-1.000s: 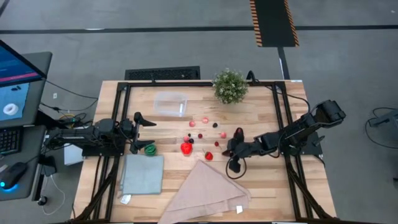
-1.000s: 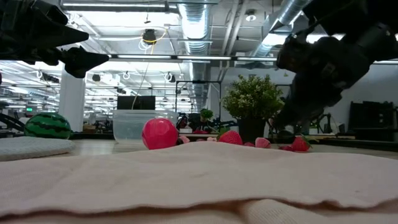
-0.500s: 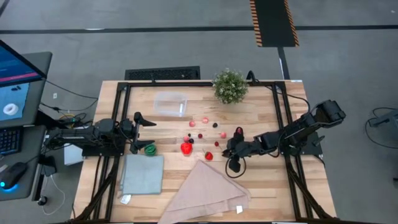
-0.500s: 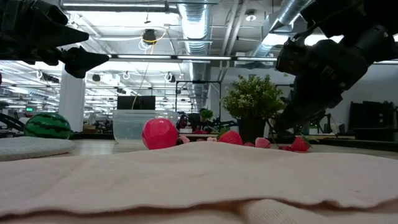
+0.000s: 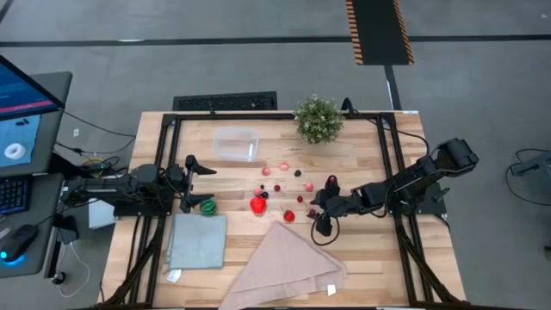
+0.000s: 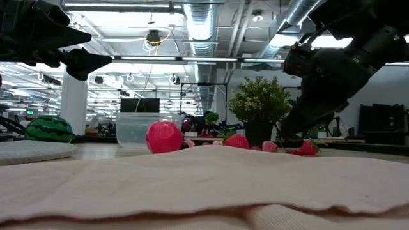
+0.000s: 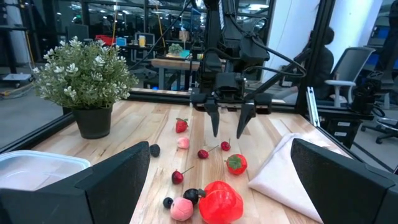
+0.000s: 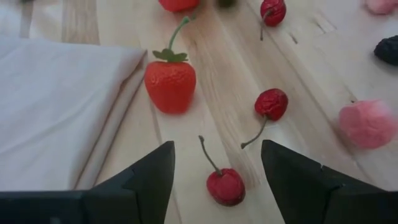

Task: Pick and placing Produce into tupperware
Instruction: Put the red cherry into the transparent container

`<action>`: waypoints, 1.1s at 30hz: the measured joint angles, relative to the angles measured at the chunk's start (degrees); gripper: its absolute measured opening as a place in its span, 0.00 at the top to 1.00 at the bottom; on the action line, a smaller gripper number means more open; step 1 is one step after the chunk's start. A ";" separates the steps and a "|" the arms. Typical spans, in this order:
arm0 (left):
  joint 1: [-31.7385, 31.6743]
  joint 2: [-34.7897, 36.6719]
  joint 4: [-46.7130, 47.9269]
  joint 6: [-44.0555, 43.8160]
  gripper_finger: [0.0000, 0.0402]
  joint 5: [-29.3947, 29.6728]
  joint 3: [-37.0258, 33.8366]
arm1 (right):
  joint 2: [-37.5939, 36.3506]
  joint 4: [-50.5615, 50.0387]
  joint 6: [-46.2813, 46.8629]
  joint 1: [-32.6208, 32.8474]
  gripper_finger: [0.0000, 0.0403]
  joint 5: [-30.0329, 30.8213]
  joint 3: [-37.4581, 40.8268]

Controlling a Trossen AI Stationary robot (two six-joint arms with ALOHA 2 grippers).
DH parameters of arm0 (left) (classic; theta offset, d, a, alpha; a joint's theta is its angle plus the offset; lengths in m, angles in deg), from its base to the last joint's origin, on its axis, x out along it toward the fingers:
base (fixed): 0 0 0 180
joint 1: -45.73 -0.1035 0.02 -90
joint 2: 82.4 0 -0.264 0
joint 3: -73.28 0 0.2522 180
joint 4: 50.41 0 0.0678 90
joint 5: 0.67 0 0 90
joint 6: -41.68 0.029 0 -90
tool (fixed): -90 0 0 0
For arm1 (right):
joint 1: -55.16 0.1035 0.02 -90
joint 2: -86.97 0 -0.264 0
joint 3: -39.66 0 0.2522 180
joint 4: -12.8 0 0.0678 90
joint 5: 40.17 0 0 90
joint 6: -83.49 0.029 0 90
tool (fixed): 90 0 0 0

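Note:
Small red and pink produce lies scattered on the wooden table (image 5: pixel 362 155), with a larger red piece (image 5: pixel 257 204) and a strawberry (image 8: pixel 170 84) among it. My right gripper (image 8: pixel 216 149) stands open, low over the table and pointing down (image 7: pixel 227 129). A cherry (image 8: pixel 225 185) lies on the wood between its fingers, apart from both. The clear tupperware (image 5: pixel 236 143) stands toward the far left. My left gripper (image 5: pixel 194 183) hovers open above a round green striped piece (image 5: pixel 207 206) at the left.
A potted plant (image 5: pixel 318 118) stands at the far edge. A grey-blue cloth (image 5: pixel 198 241) and a beige cloth (image 5: pixel 288 263) lie along the near side, the beige one's edge (image 8: pixel 118 99) close to my right gripper. Another cherry (image 8: pixel 271 102) and a pink piece (image 8: pixel 368 123) lie beyond.
My right gripper has opened its fingers while staying low over the table by the beige cloth. The cherry now lies free between them.

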 joint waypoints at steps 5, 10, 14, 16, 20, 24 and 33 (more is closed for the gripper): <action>0.00 -0.02 -0.01 -0.02 0.05 0.01 0.00 | 1.40 1.78 0.02 -0.06 0.34 0.82 -0.06; 0.02 -0.01 -0.02 -0.01 0.05 0.02 0.00 | 7.74 6.55 -0.18 -0.37 0.35 0.02 -0.69; 0.02 0.00 -0.02 -0.02 0.05 0.02 0.00 | 11.12 6.64 -0.49 -0.65 0.35 -0.33 -2.65; 0.02 0.00 -0.02 -0.02 0.05 0.02 0.02 | 12.22 5.85 -1.41 -0.65 0.35 -0.40 -3.55; 0.02 0.00 -0.02 -0.02 0.05 0.02 0.00 | 12.57 4.10 -2.01 -0.71 0.38 -0.82 -4.89; 0.02 0.00 -0.02 -0.02 0.05 0.02 0.02 | 11.13 0.23 -2.03 -0.71 0.44 -1.42 -5.41; 0.02 0.00 0.00 -0.02 0.05 0.02 0.02 | 9.31 -2.47 -1.98 -0.50 0.64 -1.57 -5.43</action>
